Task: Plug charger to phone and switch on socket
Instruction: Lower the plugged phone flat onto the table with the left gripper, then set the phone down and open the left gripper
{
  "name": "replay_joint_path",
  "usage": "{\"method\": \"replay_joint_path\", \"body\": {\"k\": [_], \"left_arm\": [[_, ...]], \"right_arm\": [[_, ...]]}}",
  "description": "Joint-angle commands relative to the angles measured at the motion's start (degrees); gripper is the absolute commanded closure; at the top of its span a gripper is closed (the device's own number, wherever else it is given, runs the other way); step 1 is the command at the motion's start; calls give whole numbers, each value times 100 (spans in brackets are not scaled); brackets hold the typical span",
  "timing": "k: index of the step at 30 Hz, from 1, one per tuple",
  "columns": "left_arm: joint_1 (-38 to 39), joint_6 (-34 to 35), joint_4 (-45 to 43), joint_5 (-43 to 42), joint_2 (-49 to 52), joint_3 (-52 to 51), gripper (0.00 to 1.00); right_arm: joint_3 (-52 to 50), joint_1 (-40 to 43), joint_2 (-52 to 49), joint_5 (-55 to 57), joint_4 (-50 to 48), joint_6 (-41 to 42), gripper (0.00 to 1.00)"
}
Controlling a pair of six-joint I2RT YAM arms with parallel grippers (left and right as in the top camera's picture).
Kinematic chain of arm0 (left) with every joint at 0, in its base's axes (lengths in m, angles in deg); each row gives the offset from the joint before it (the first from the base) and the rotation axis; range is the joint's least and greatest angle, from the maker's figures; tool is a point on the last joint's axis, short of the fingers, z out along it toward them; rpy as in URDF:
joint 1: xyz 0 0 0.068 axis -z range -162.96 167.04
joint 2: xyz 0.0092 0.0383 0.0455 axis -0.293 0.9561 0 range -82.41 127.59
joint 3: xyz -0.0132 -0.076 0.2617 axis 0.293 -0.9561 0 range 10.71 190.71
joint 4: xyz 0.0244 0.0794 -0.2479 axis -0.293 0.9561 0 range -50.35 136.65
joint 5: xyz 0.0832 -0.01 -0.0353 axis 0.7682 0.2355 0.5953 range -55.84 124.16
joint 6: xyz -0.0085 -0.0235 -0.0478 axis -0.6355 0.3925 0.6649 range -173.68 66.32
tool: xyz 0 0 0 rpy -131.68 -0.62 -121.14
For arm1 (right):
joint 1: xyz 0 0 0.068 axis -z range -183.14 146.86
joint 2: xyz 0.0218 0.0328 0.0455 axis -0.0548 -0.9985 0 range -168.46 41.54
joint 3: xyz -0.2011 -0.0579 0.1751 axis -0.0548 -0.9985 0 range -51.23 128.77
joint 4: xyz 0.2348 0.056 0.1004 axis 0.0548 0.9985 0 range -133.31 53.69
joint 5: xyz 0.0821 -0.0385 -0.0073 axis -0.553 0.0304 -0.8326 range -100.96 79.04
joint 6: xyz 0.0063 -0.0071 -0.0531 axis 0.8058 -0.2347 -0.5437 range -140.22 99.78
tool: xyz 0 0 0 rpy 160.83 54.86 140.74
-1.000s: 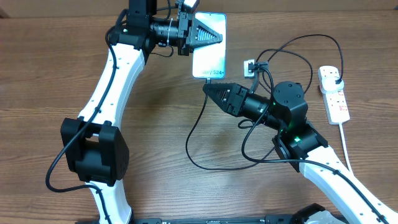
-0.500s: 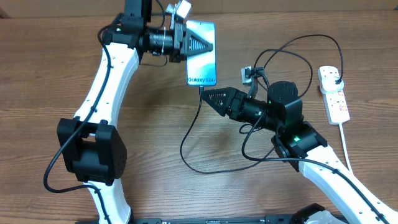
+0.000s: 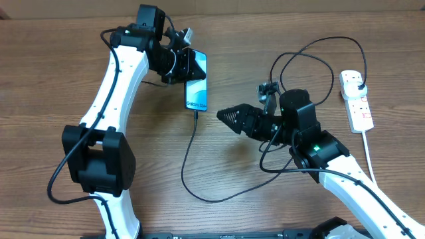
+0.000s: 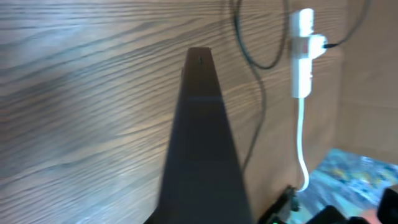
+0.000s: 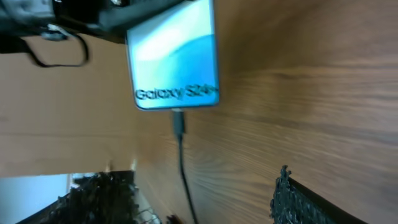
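Left end effector (image 3: 191, 66) clamped on phone (image 3: 196, 93), charger (image 5: 180, 124) plugged into it, right end effector (image 3: 222, 113) spread wide nearby

left gripper (image 3: 191, 66) gripped the phone (image 3: 197, 91) at its top end, screen lit | charger (image 3: 188, 156) tip met the phone's lower end; cable looped over the table (image 3: 60, 73) to the socket (image 3: 356, 103) at far right | right gripper (image 3: 221, 113) pointed at the tip, just beside it, not touching

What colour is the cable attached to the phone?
Black. The charger cable below the phone shows best in the right wrist view.
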Motion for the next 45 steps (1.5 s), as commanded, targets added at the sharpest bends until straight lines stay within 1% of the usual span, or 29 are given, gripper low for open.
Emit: {"method": "replay_joint_path", "body": {"k": [1,3,6,8,11,14,19,23,30,34,39,45], "left_arm": [[-4,-249,26,247,382,48,96],[-4,-197,13,247,566,48,96],[-4,-52,4,254,828,48,96],[-4,63,4,289,986,50,96],[-4,76,-4,317,1198,48,96],[-4,321,11,573,1447,50,96],[-4,426,-22,566,1742,48,96],[-4,437,-68,592,1790,50,96],[-2,616,-101,785,1816,48,96],[22,811,-96,1027,1845,48,95],[24,822,-103,1043,1851,48,95],[57,824,-70,1403,1851,48,95]], "right_arm": [[0,22,-46,264,188,-382,17],[0,22,-57,407,361,-466,16],[-2,22,-61,844,660,-461,12],[-4,22,-61,1095,802,-461,7],[-4,22,-61,1386,964,-461,4],[-4,22,-66,1456,1043,-461,0],[-4,22,-153,1453,1071,-461,0],[-4,22,-315,1449,1082,-459,0],[-4,11,-629,1447,1080,-459,0],[-4,11,-688,1453,1058,-461,0],[-4,11,-809,1543,1060,-461,0],[-4,11,-907,1554,1054,-459,0]]}}
